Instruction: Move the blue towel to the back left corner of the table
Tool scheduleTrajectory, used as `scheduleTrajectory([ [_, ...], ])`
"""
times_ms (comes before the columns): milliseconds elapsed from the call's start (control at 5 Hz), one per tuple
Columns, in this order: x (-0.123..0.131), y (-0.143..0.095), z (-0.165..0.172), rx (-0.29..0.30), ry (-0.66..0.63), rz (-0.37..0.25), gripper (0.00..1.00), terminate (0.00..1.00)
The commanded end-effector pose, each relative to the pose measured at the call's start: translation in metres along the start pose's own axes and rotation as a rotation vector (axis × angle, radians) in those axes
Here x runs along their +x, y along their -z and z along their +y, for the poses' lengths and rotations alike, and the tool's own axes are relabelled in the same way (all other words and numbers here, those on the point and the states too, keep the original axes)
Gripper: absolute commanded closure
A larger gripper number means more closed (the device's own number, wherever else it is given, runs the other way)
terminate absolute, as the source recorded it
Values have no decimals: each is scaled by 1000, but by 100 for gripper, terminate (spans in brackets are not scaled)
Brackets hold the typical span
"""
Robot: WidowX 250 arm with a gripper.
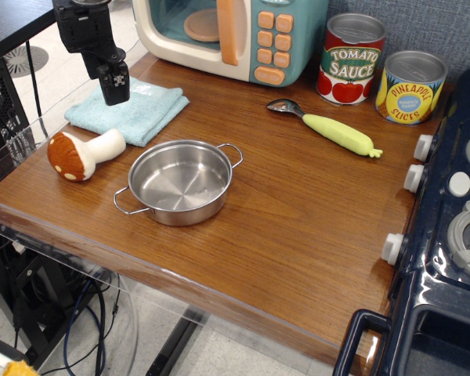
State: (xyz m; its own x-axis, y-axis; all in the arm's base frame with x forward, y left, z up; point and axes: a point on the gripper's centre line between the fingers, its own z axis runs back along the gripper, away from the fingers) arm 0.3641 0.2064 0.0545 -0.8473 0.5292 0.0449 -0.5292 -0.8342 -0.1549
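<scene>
The towel point(127, 110) lies flat at the bench's point(298, 227) upper left, beside the microwave point(235, 35). Fingers point(115, 86) hang over it, together, holding nothing. Mushroom point(84, 153) and pan point(180, 182) sit just below.

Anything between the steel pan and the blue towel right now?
No. In the observation.image view, only bare wood of the table separates the steel pan from the blue towel. The toy mushroom lies off to the left, beside that gap.
</scene>
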Motion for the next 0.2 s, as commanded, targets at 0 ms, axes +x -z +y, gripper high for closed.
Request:
scheduleTrajectory([
  [0,11,-31,3,-69,-3,37,0,100],
])
